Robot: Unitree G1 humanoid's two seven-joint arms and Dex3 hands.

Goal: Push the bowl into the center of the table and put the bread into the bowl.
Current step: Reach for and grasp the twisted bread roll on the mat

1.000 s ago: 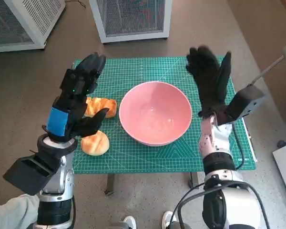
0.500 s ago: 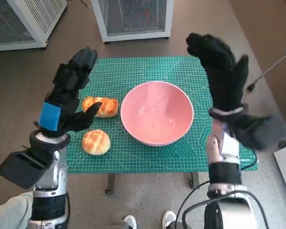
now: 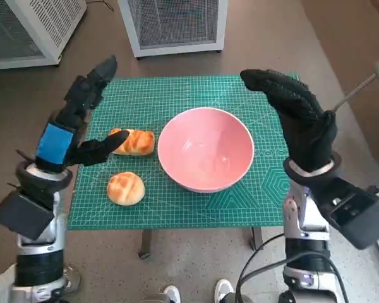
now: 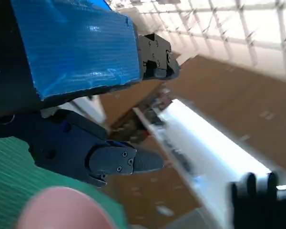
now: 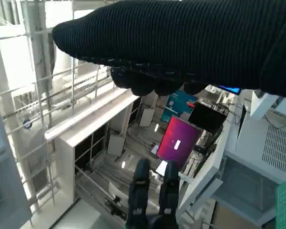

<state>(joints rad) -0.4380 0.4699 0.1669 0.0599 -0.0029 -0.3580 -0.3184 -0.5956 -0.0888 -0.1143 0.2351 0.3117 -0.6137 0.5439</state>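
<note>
Two hands hang raised above a small table covered by a green cutting mat (image 3: 177, 95); neither holds anything. The left hand (image 3: 82, 120), black with blue tape on its back, is spread wide over the mat's left edge, its thumb pointing right toward the bread; the right hand (image 3: 297, 120), in a black knitted glove, is open with fingers loosely arched, above the mat's right side, just right of the bowl.

The pink bowl (image 3: 205, 148) sits upright and empty, wide-mouthed with a smooth glossy inside; it already appears to lie near the middle of the mat, so the push looks done or nearly so. Two pieces of bread lie left of it: a longer golden roll (image 3: 134, 141) just beside the bowl's left rim, and a round bun (image 3: 126, 188) nearer, well apart from the bowl; both look soft, browned and light.

The step in hand seems to be reaching for the bread with the left hand; to do it well, lower the hand straight over the longer roll, fingers on the far side and thumb on the near side, close gently so the crust is not crushed, lift clear of the rim, then release low over the bowl's middle; avoid knocking the bowl off centre.

The wrist views show mostly the room, blurred.
</note>
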